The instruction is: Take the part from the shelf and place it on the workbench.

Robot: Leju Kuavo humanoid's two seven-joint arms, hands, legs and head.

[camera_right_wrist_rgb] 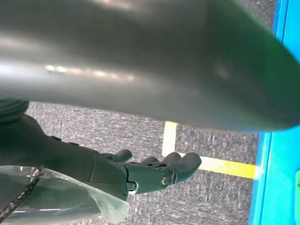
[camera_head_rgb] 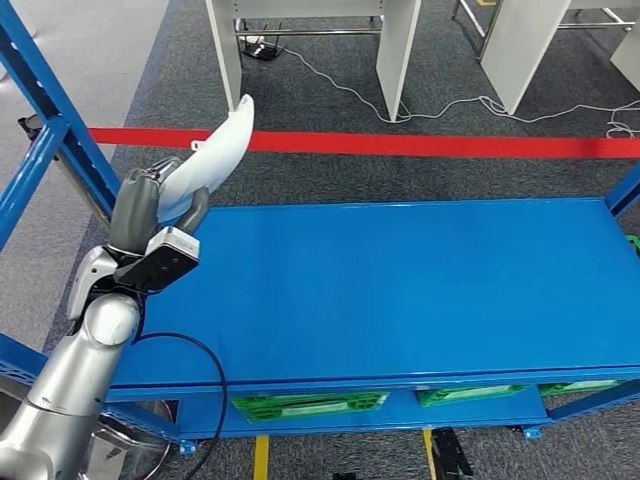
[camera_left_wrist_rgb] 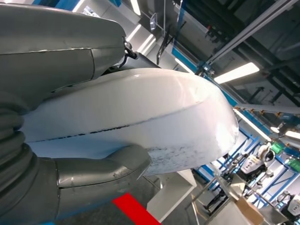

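Note:
My left hand (camera_head_rgb: 147, 205) grips a long, curved white part (camera_head_rgb: 215, 155) near the left end of the blue shelf top (camera_head_rgb: 392, 290). The part rises up and away from the hand, its rounded tip high above the shelf's back edge. In the left wrist view the white part (camera_left_wrist_rgb: 134, 122) lies between the grey thumb and the fingers of the left hand (camera_left_wrist_rgb: 71, 112), with dark scuff marks along one edge. My right hand (camera_right_wrist_rgb: 148, 173) hangs low over the grey carpet, fingers stretched out and holding nothing.
Blue shelf uprights (camera_head_rgb: 45, 140) stand at the left, and another post (camera_head_rgb: 623, 190) at the right. Green bins (camera_head_rgb: 309, 403) sit on the lower level. A red floor line (camera_head_rgb: 423, 143), white table legs (camera_head_rgb: 396, 50) and loose cables (camera_head_rgb: 453, 105) lie beyond the shelf.

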